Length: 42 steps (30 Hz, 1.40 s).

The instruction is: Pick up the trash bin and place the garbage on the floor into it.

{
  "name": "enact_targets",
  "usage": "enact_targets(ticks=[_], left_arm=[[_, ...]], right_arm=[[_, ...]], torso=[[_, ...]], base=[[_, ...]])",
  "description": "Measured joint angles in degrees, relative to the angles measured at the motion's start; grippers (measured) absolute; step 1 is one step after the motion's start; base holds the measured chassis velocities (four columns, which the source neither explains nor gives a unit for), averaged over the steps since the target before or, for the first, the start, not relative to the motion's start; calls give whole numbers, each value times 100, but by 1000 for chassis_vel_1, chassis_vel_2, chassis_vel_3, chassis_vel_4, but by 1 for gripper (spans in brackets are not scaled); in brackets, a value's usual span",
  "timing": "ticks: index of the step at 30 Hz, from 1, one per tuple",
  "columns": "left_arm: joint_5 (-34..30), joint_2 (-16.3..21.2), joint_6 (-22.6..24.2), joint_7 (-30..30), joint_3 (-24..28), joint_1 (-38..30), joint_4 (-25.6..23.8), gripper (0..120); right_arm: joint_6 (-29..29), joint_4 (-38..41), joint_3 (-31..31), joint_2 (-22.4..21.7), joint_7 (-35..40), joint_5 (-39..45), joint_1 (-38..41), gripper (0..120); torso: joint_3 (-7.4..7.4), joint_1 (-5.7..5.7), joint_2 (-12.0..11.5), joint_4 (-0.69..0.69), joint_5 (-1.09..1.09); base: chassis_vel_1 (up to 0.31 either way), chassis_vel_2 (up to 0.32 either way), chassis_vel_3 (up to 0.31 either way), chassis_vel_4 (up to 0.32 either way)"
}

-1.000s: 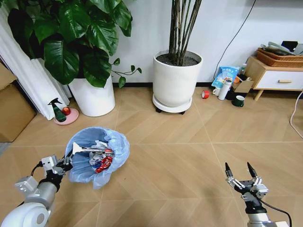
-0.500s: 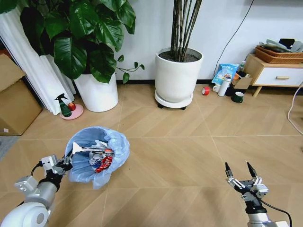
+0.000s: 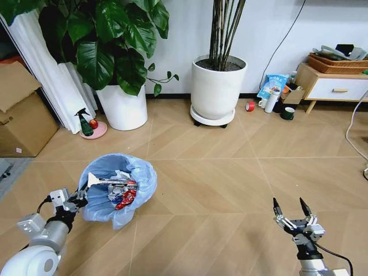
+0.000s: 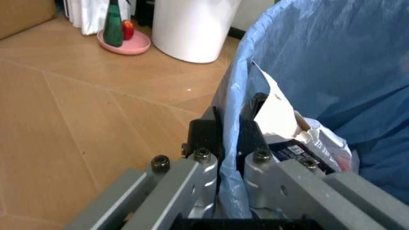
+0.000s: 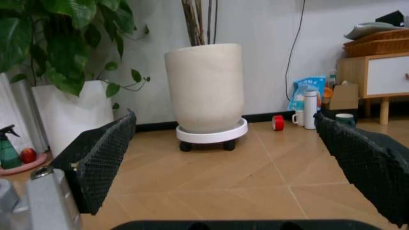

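- The left gripper [image 4: 221, 143] is clamped on the rim of the trash bin [image 3: 117, 187]: one jaw sits inside and one outside, with the light-blue bag liner [image 4: 332, 62] pinched between them.
- The bin hangs tilted at the end of the left arm, low on the robot's left, its mouth turned up and toward the room.
- Inside it lies the garbage [image 3: 118, 192]: torn white paper, a red wrapper and a dark printed wrapper, all down in the bag.
- The right gripper [image 3: 292, 211] is low on the robot's right with its jaws spread wide and nothing between them, above bare floor [image 3: 230, 190].
- Beyond the bin, a green spray bottle [image 3: 85, 123] stands on a pink dish beside a white plant pot [image 3: 123, 108] under big leaves.
- A second white pot [image 3: 217, 89] on a wheeled saucer stands by the wall.
- To its right are a red tape roll [image 3: 249, 106], a white flask and a dark mug by a low wooden cabinet [image 3: 330, 86].
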Motion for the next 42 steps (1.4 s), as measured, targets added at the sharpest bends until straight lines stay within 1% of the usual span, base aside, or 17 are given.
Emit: enact_targets(ticks=[16, 21, 28, 42], left_arm=[[-69, 95, 25, -32, -4, -37, 31, 0], [-66, 57, 29, -38, -14, -29, 27, 0], [-39, 18, 29, -40, -3, -25, 20, 0], [-28, 66, 34, -53, -20, 18, 3, 0]], right_arm=[[6, -23, -6, -54, -10, 34, -12, 100], [-19, 2, -80, -100, 12, 51, 53, 100], [-36, -2, -128, -149, 21, 52, 54, 100], [-35, -54, -136, -207, 21, 120, 61, 100]], torso=[[0, 0, 0, -1, 0], [0, 0, 0, 1, 0], [0, -1, 0, 0, 0], [0, 0, 0, -1, 0]], base=[[139, -72, -138, 67], [138, -55, -124, 65], [136, -55, -135, 46], [123, -58, -131, 60]])
